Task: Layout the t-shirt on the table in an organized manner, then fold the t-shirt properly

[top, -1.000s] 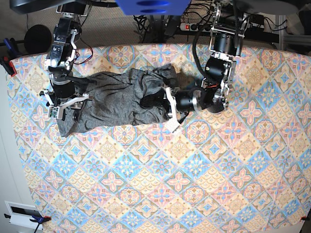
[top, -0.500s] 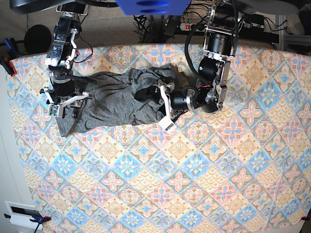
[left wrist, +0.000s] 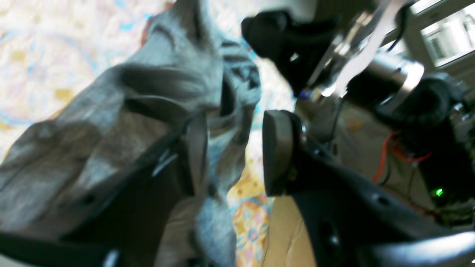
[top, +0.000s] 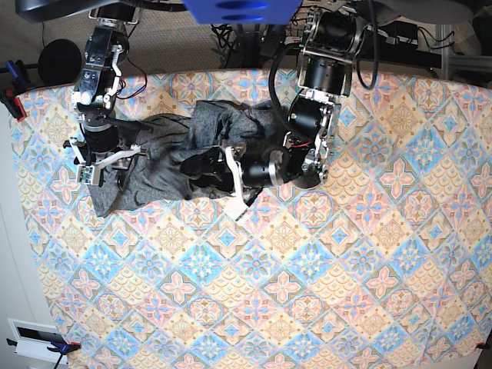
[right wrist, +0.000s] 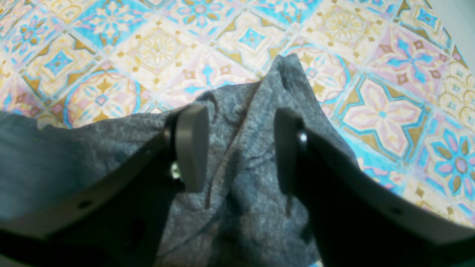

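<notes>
Lying bunched near the far edge of the table (top: 307, 292), the t-shirt (top: 165, 157) stretched between both arms. The right gripper (right wrist: 237, 155) stood wide over one corner; the left gripper (left wrist: 233, 155), parted, had fabric over one finger.

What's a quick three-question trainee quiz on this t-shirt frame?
1. True or false: the t-shirt lies flat and spread out on the table.
2. The right gripper is: A) shut on fabric, B) open, jaws astride the fabric, C) over bare table.
3. Fill in: in the base view, the left gripper is at the shirt's ___ end.
Key: 1 false, it is bunched; 2 B; 3 right.
</notes>
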Action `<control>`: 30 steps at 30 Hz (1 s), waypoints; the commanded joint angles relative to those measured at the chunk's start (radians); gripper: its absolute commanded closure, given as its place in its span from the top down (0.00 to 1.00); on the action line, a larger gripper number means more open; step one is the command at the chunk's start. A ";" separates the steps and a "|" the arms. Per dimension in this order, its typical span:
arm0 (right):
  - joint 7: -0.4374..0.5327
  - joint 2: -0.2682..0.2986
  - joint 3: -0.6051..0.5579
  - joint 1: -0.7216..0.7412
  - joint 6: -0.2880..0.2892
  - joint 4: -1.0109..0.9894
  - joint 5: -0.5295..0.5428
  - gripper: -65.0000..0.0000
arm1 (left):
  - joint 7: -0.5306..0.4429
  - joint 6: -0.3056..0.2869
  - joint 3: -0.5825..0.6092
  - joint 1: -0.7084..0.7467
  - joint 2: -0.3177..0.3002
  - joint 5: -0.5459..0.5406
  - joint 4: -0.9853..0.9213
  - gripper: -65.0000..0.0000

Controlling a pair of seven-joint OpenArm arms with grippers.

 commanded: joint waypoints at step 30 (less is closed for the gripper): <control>0.030 0.010 -0.473 -0.125 0.003 0.133 0.010 0.00 | -0.234 -0.006 -0.137 0.122 -0.418 -0.023 -0.074 0.00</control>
